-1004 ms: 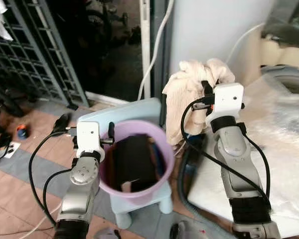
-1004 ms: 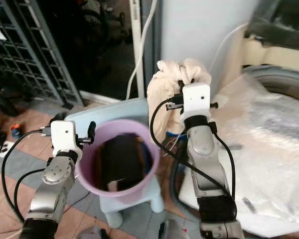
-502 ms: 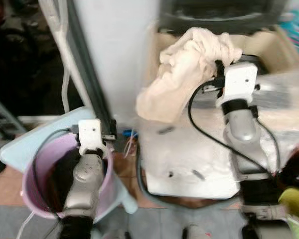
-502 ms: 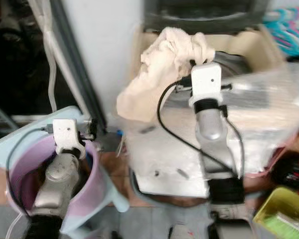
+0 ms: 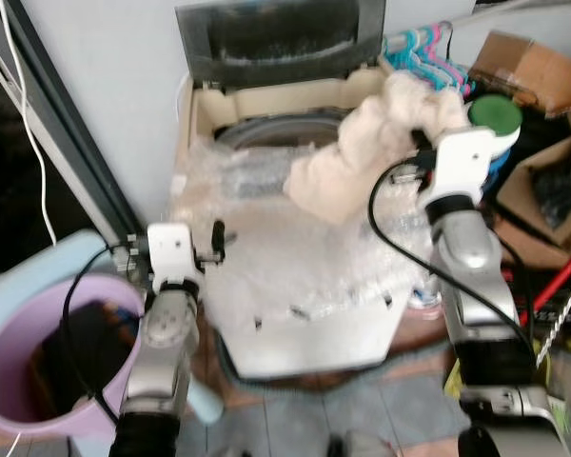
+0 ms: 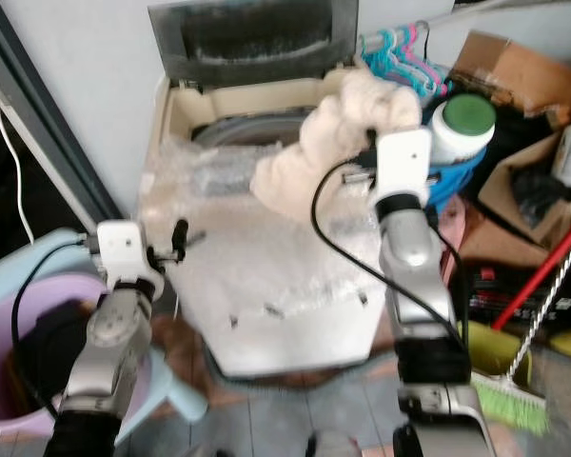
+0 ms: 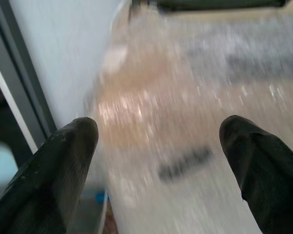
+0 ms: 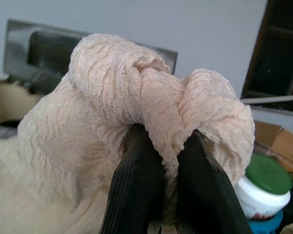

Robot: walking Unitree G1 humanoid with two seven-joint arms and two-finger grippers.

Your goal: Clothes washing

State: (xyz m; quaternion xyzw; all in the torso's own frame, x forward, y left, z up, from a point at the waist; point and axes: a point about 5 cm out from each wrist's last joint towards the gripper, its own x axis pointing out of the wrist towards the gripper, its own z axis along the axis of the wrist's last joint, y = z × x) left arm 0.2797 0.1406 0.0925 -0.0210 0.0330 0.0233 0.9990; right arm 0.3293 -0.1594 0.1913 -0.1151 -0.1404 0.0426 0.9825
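Cloth: we see a cream, crinkle-textured cloth (image 5: 362, 157), bunched and drooping, held above the washing machine (image 5: 266, 124) at our 1 o'clock.
Right claw: our right claw (image 8: 158, 168) is pinched tight on the cloth's top fold.
Left claw: our left claw (image 7: 156, 161) is spread wide, empty, over the plastic wrap (image 5: 295, 267).
Bucket: our purple bucket (image 5: 19, 324) of dark clothes sits at 8 o'clock.

Top-loading washing machine (image 5: 266, 105), lid raised, clear bubble wrap (image 5: 295, 257) draped over its top
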